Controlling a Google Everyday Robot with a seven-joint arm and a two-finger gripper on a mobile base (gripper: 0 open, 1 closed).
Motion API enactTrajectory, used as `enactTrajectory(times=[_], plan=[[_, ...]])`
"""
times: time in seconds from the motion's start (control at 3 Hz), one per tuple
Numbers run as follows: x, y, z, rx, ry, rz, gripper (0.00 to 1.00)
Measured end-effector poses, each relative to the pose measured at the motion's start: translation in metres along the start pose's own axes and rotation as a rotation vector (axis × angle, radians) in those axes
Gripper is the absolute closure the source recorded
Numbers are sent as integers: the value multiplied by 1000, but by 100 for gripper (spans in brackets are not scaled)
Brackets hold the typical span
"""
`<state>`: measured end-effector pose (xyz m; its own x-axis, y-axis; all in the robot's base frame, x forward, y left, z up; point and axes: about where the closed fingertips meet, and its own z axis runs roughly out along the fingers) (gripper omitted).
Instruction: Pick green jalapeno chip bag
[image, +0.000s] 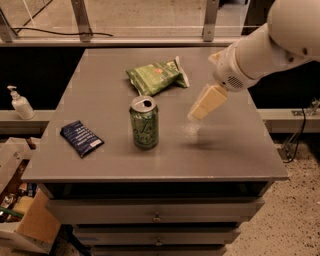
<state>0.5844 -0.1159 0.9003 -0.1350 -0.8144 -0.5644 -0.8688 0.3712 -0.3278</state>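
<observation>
The green jalapeno chip bag (156, 76) lies flat near the back middle of the grey table (235, 150), its whitish sealed end pointing right. My gripper (206, 102) hangs from the white arm (265, 42) above the table, to the right of the bag and a little nearer the front, apart from it. It holds nothing that I can see.
A green drink can (144, 122) stands upright in front of the bag. A flat dark blue packet (81, 138) lies at the front left. A soap pump bottle (20, 103) stands on a ledge to the left. Boxes sit on the floor at lower left.
</observation>
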Motion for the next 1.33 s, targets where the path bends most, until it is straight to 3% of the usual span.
enactTrajectory(times=[0.67,1.33], plan=[[-37,-49,77,-47,-109,52,0],[-52,-72,126,-99,-132,76,0]])
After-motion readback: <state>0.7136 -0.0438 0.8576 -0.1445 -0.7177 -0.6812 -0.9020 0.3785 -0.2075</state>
